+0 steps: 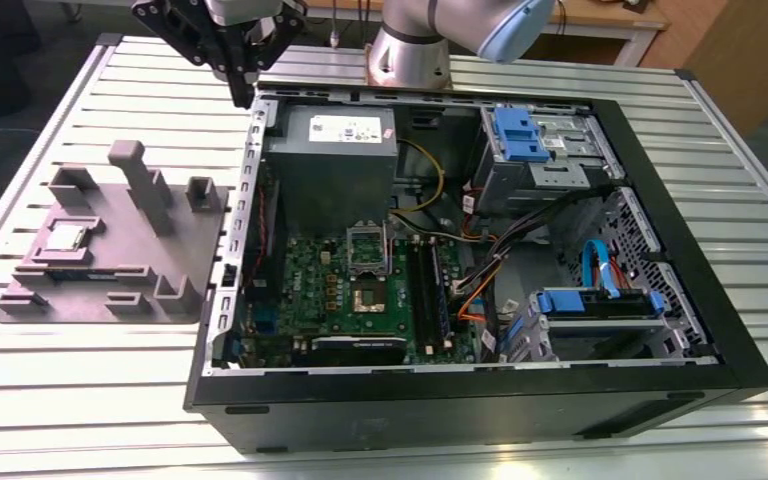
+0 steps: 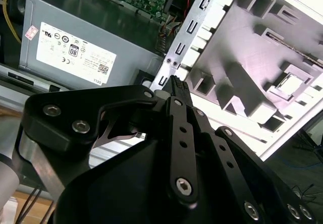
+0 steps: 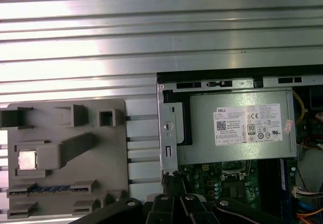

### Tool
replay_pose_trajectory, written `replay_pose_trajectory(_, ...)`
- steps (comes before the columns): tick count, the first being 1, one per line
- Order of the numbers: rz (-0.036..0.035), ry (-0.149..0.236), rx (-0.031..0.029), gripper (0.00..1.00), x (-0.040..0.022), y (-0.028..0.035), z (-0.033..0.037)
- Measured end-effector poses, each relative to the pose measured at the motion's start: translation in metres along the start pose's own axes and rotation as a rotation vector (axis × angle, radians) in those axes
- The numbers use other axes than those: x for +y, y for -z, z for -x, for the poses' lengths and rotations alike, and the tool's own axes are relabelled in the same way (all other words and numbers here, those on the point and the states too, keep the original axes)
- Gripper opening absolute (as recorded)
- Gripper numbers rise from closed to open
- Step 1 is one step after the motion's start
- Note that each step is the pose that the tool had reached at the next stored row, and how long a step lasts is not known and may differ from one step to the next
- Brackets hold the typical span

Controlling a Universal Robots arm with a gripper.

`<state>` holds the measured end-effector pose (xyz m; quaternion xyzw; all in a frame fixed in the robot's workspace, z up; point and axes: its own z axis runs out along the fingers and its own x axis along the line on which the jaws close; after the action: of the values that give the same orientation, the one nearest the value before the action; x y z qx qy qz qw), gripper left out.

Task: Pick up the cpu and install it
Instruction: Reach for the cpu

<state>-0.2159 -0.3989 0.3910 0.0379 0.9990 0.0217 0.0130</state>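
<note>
The cpu (image 1: 64, 237), a small silver square chip, lies in a pocket of the grey moulded tray (image 1: 117, 275) at the exterior view's left, beside the open computer case (image 1: 491, 395). It also appears as the cpu (image 3: 26, 159) in the first wrist view and as a bright square cpu (image 2: 291, 84) in the second wrist view. My gripper (image 1: 241, 97) hangs above the case's back left corner, well apart from the chip, its black fingers (image 2: 176, 85) together with nothing between them. The motherboard's socket (image 1: 367, 272) sits inside the case.
Upright posts (image 1: 137, 180) rise from the tray. A grey power supply box (image 1: 331, 160) with a white label fills the case's back left. Cables (image 1: 491, 270) and blue drive bays (image 1: 598, 305) crowd the case's right side. The ribbed metal table (image 1: 37, 400) surrounds everything.
</note>
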Motion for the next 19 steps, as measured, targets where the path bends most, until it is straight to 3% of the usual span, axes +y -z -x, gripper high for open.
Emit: replay_pose_trajectory(19,0.0001,0.0,0.0,0.1,-0.0005,0.0,-0.006)
